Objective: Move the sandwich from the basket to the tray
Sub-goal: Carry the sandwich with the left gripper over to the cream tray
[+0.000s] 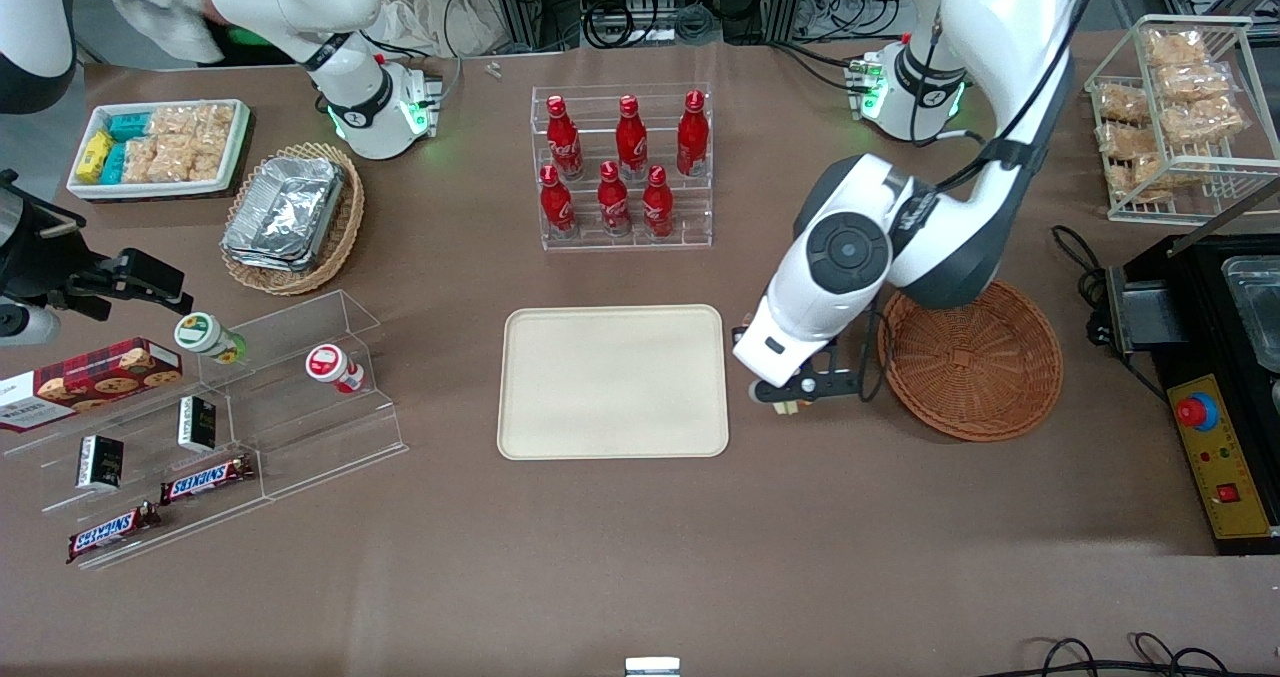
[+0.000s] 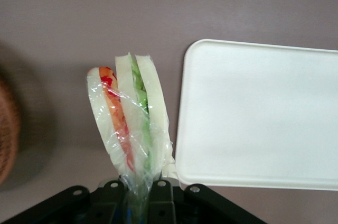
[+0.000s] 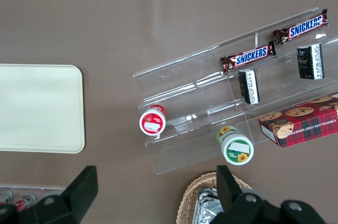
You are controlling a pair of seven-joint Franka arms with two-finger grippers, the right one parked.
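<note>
A: Since the basket (image 1: 972, 362) holds nothing now, where is the sandwich (image 2: 130, 118)?

B: In the gripper (image 1: 792, 394), which is clenched on it. The wrist view shows the wedge gripped at its lower end, standing up out of the jaws, wrap intact, orange-red and green layers showing between the bread slices.

A: And where is the gripper over the desk?

B: Between the basket and the tray (image 1: 612, 381), above bare desk, just beside the tray's short edge that faces the working arm's end. In the wrist view the tray's rounded corner sits right next to the sandwich, while only a sliver of the basket's rim shows at the frame's margin.

A: So is it over the tray yet?

B: No. The sandwich hangs over the brown desk top, not the cream surface. The tray carries nothing.

A: How far along would you call it?

B: I'd judge it well past halfway. The pick is done and the lift out of the basket is done. The carry is nearly finished. What's left is crossing that short edge, lowering, and letting go.

A: How high is it held?

B: I can't tell its height above the desk from these views. It doesn't appear to be touching anything except the fingers
</note>
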